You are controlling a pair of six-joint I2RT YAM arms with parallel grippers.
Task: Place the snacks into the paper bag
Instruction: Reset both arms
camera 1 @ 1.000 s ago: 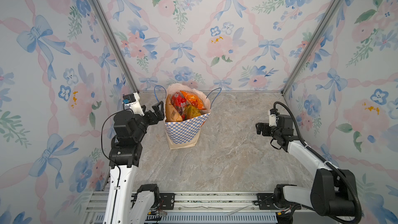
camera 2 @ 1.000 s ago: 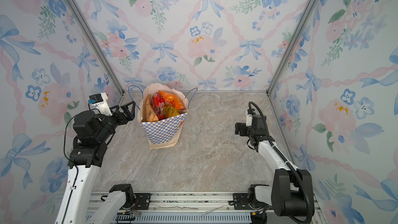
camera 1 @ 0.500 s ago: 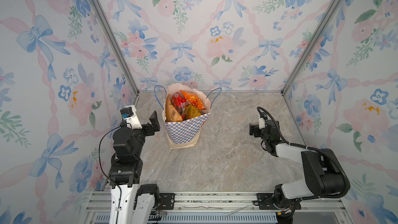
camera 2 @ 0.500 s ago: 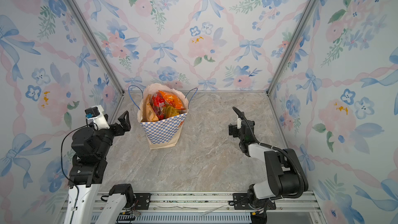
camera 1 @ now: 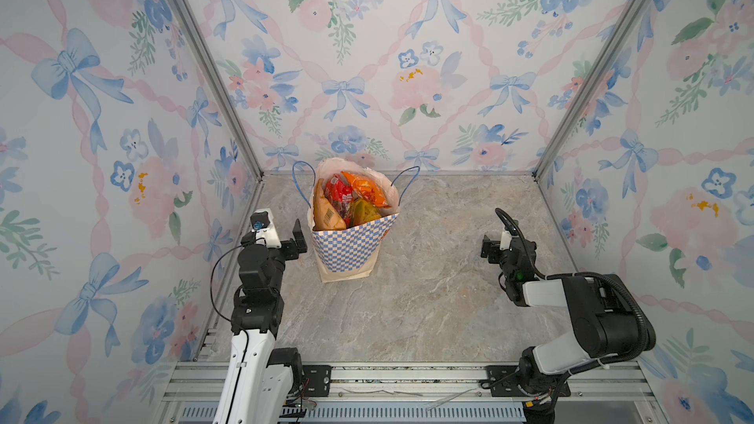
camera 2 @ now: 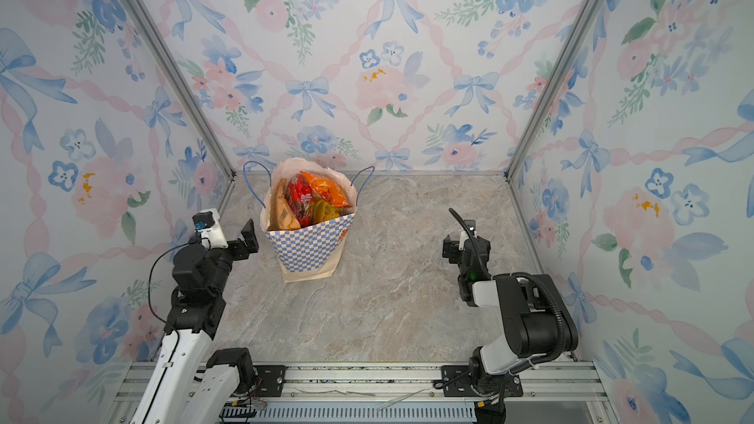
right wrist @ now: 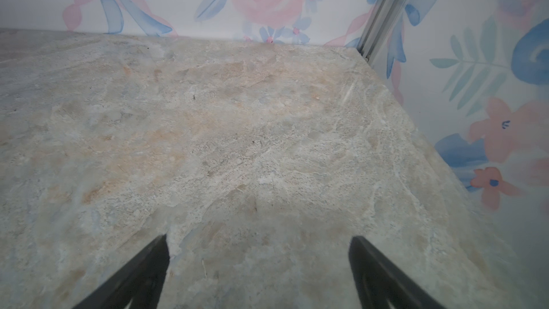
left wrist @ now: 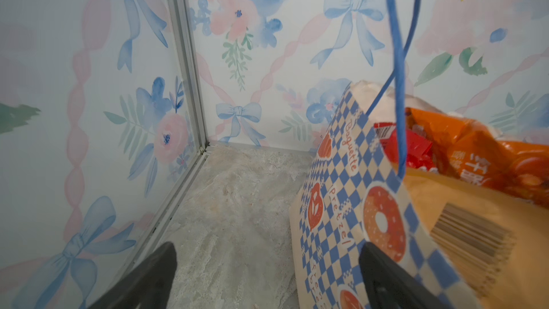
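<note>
The left hand (left wrist: 268,249) is seen spread and empty just beside the tall blue-and-white checkered paper bag (camera 1: 351,244), left of centre on the marbled grey tabletop (camera 1: 428,303). The right hand (right wrist: 259,240), at the right, is spread too. Shiny red, orange and yellow snack packets (camera 1: 347,201) are packed inside. The bag is judged light, easily crumpled, and best taken by its blue cord handles (left wrist: 400,114).
</note>
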